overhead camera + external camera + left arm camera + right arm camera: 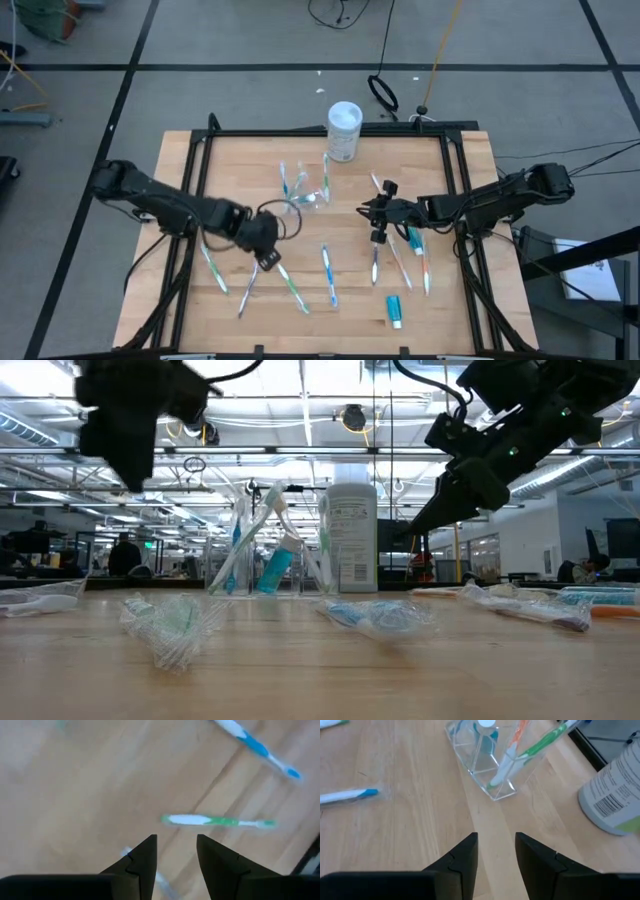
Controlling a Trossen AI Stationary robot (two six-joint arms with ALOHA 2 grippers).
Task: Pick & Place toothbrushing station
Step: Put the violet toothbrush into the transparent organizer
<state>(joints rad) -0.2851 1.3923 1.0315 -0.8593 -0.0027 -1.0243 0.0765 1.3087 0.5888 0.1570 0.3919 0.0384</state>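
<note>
The toothbrushing station [305,188] is a small clear plastic holder standing on its base at the table's middle, toward the far side, with toothbrushes and a tube upright in it; it also shows in the right wrist view [490,762] and the low view [268,545]. My right gripper [496,837] is open and empty above the table, to the right of the holder and pointing at it [366,210]. My left gripper [176,840] is open and empty above the near left part of the table [268,260], over a green toothbrush [220,821].
A white lidded tub [343,130] stands just behind the holder at the far edge. Several loose toothbrushes lie on the table, such as a blue one [329,275] and ones under my right arm [415,250]. A teal tube [394,310] lies near the front right.
</note>
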